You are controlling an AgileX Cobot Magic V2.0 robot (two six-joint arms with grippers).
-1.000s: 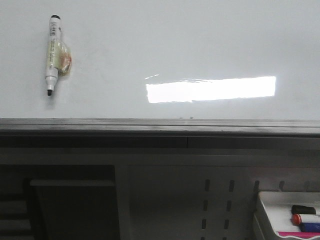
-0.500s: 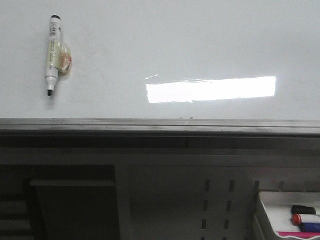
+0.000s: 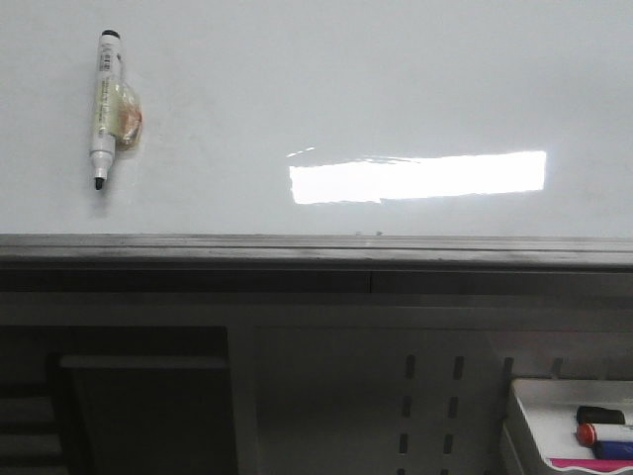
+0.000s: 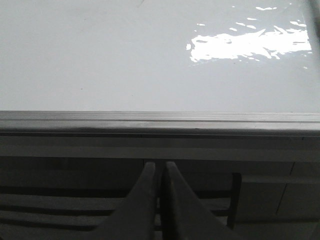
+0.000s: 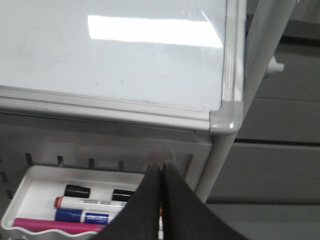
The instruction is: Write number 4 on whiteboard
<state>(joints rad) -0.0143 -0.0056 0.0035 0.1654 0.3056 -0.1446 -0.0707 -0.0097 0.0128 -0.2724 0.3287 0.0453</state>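
Both fingers pairs clenched empty; whiteboard (image 3: 396, 89) blank, long axis horizontal.

Whiteboard (image 3: 396, 89) mostly open, one marker (image 3: 103, 107) upper left

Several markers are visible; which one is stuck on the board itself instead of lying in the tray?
The white-barrelled marker with a black tip, hanging vertically on the whiteboard at its upper left. The red-capped marker and blue marker lie in the white tray.
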